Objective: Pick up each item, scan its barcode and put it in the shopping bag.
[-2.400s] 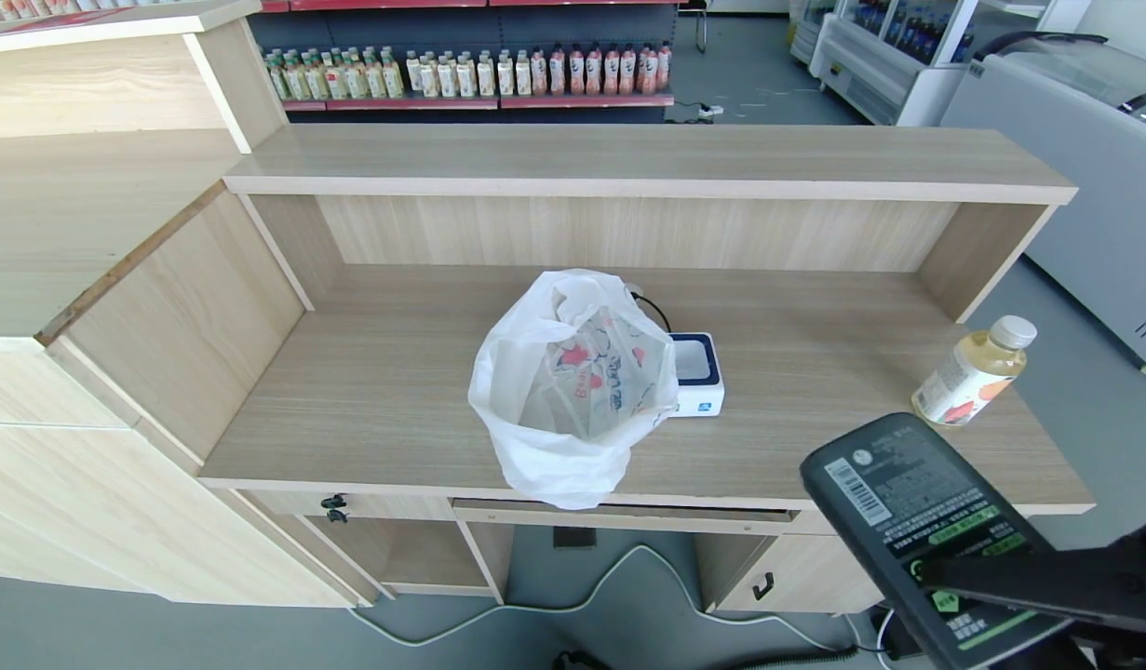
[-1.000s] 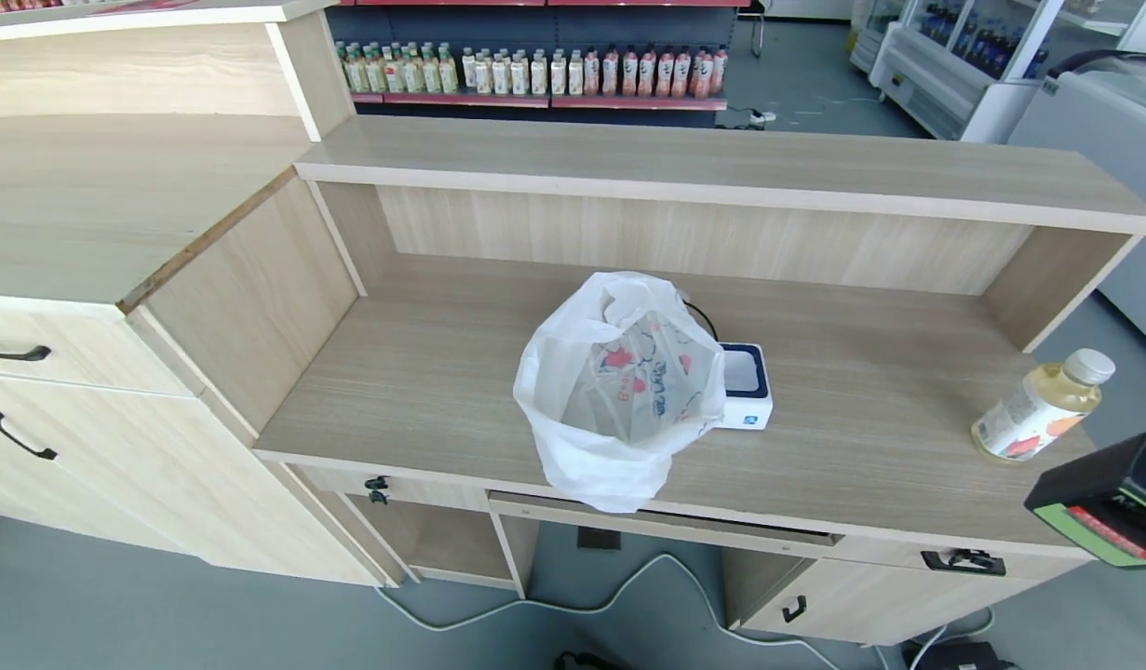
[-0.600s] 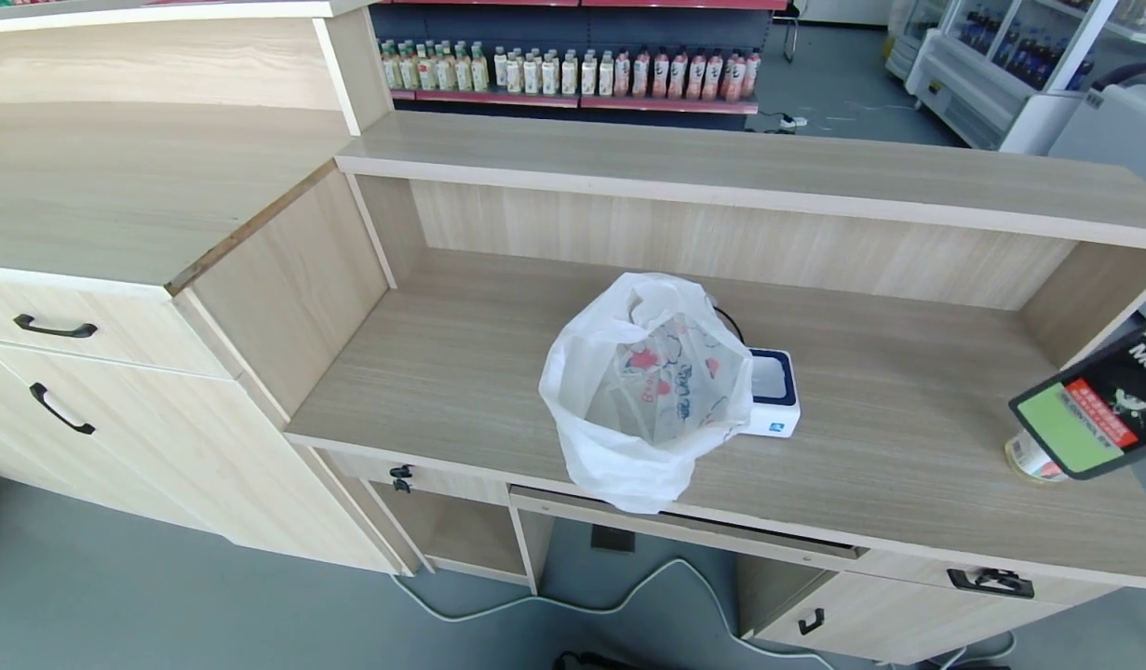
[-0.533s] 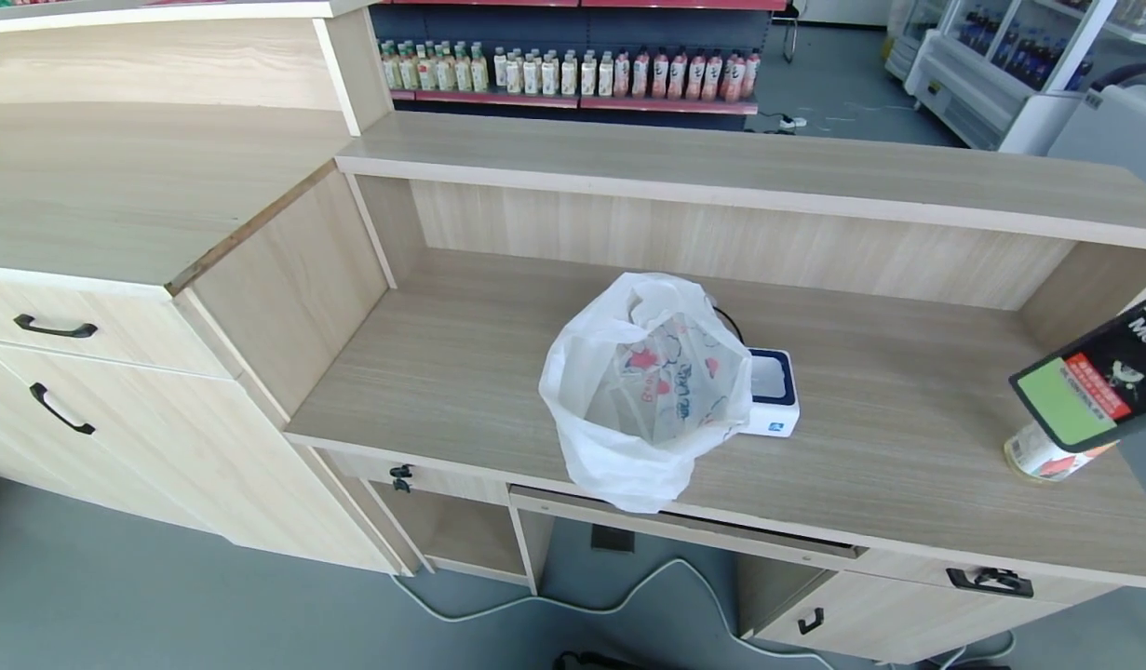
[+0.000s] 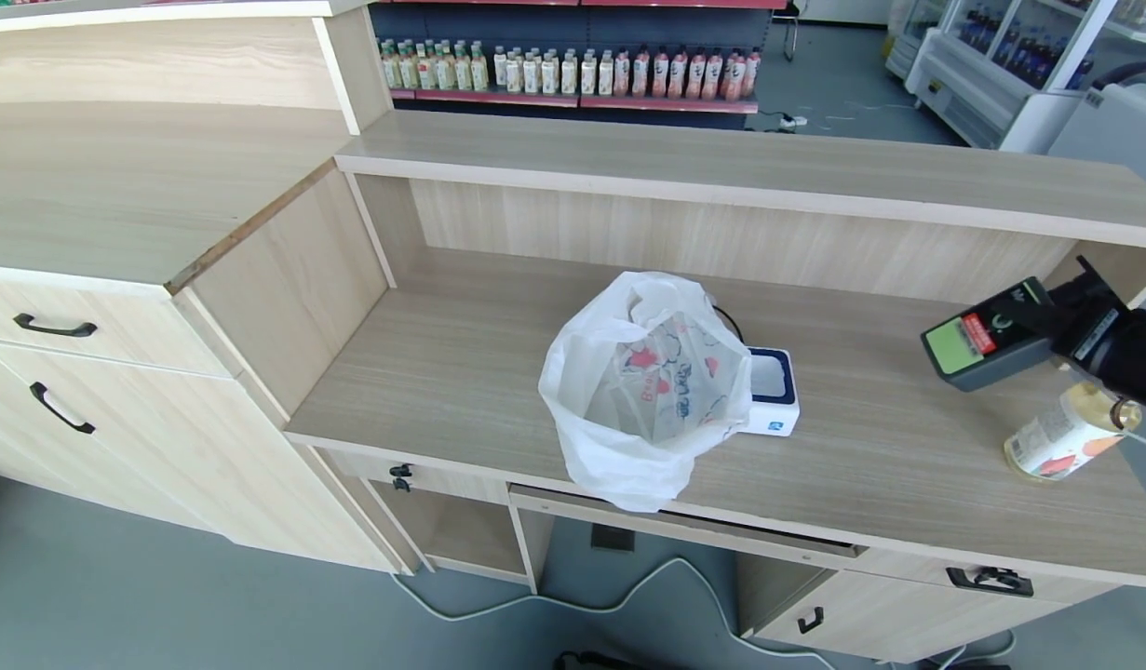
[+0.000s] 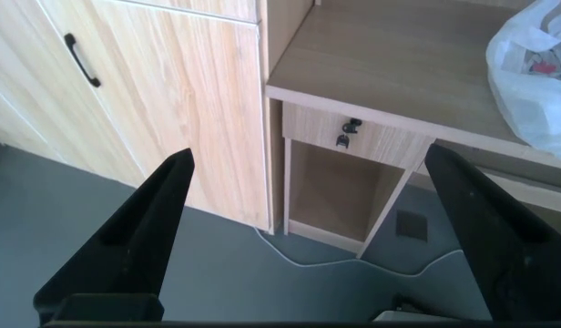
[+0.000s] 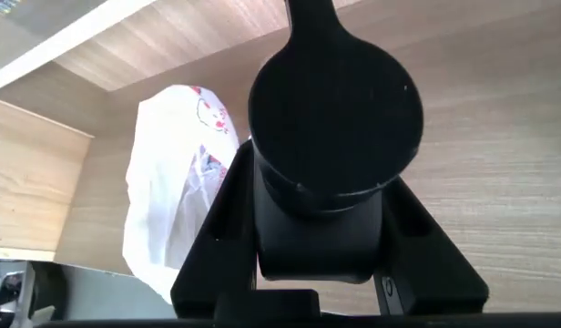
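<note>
At right end of counter [image 5: 889, 447]: right gripper [image 5: 1047, 321] clamped on black pack [image 5: 987, 340] w/ green end, held in air near bottle [image 5: 1057, 442], well apart from scanner [image 5: 775, 391] and bag [image 5: 628, 437] set just beside it mid-counter. Off counter's left front, high: left gripper [image 6: 310, 164] spread wide, nothing in it. Judged step: carrying pack to scan; barcode not made out. Next: bring pack over scanner, barcode side turned to window, then lower into bag mouth w/o snagging rim. Bottle yet to do.
</note>
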### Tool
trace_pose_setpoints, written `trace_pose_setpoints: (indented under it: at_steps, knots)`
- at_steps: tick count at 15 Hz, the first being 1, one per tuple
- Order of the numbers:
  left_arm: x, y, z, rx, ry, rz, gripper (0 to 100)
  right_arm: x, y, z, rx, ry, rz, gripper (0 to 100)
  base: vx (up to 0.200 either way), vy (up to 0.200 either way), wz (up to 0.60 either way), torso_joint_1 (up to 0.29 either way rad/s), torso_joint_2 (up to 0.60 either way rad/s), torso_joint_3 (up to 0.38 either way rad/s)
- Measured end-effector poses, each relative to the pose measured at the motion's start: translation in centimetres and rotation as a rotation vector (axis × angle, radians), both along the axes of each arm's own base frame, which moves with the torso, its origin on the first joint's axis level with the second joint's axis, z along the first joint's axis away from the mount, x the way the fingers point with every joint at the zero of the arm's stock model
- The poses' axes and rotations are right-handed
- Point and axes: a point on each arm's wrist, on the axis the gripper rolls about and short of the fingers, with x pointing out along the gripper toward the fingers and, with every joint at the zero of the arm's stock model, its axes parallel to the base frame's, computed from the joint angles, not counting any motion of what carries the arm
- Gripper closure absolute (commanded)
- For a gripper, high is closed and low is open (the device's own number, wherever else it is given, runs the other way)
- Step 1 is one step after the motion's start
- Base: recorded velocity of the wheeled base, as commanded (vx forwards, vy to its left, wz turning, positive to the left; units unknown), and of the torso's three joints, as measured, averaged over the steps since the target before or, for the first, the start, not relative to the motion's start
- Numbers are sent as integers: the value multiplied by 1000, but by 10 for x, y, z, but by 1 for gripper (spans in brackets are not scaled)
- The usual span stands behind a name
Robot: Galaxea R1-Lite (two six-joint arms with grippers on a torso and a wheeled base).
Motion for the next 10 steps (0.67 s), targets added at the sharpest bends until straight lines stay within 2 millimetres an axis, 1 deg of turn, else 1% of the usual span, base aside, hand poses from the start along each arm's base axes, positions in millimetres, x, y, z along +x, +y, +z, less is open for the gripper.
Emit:
trace_pose_setpoints:
  at_steps: [2, 5, 7, 10]
  knots:
    - [0, 0, 0, 0, 0, 0, 0, 27, 9, -16, 10, 22, 50, 100, 0, 0, 0, 0, 0, 0]
    - [0, 0, 0, 0, 0, 0, 0, 60, 21, -37, 16, 49, 109, 100, 0, 0, 0, 0, 0, 0]
    - [0, 0, 0, 0, 0, 0, 0, 78, 30, -46, 16, 42, 144, 100, 0, 0, 0, 0, 0, 0]
    - [0, 0, 0, 0, 0, 0, 0, 98, 47, -55, 18, 46, 205, 100, 0, 0, 0, 0, 0, 0]
